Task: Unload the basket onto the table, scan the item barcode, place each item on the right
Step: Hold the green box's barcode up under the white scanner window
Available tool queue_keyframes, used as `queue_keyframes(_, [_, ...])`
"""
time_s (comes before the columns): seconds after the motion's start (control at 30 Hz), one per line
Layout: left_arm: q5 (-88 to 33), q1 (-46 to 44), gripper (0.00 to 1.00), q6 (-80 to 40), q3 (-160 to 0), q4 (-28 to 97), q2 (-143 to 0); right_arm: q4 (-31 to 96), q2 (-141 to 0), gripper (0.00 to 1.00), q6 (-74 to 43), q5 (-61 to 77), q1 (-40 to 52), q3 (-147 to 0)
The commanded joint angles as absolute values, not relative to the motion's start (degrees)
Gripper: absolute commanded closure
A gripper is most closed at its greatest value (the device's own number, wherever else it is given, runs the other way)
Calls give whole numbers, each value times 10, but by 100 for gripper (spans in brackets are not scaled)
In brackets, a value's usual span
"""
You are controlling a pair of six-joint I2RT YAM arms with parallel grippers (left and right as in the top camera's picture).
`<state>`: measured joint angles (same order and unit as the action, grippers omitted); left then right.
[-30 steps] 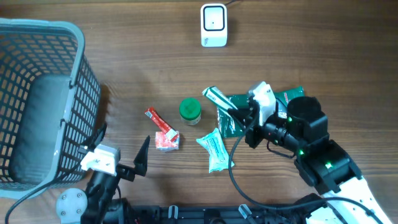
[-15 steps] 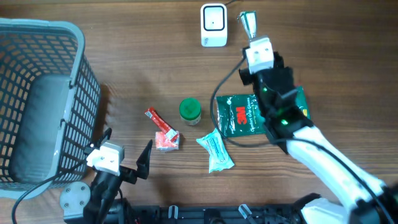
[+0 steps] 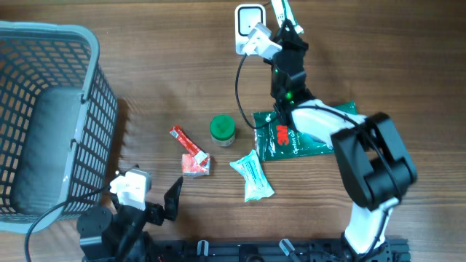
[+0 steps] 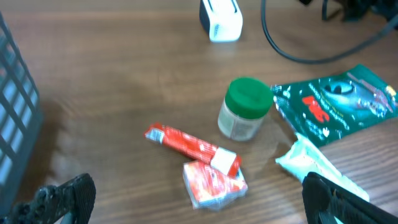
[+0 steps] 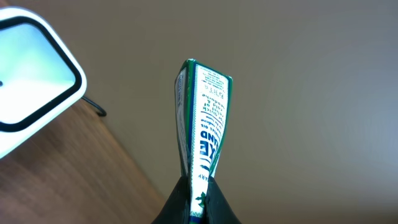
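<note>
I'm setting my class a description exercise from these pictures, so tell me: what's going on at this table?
The right gripper is shut on a slim green-and-white packet, holding it up beside the white scanner at the far side of the table. The left gripper hangs open near the grey basket, holding nothing. A green-lidded jar, a red packet, a pale wrapper and a green pouch lie on the table.

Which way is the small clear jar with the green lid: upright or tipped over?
Upright: the green-lidded jar rests on its base, lid on top.
</note>
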<state>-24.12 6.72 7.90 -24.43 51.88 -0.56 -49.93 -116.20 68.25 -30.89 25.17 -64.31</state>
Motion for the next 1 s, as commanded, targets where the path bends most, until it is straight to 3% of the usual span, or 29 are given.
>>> queue_keyframes(0.0, [-250, 69, 0, 86, -242, 563, -4, -503, -1233, 95, 802, -298, 250, -696])
queue_keyframes(0.67, [-250, 69, 0, 86, -242, 582, -4, -510, -1326, 95, 1062, -271, 252, -724])
queue_keyframes(0.97, [-250, 69, 0, 86, -242, 582, -4, -526, -1361, 95, 1083, -303, 266, -775])
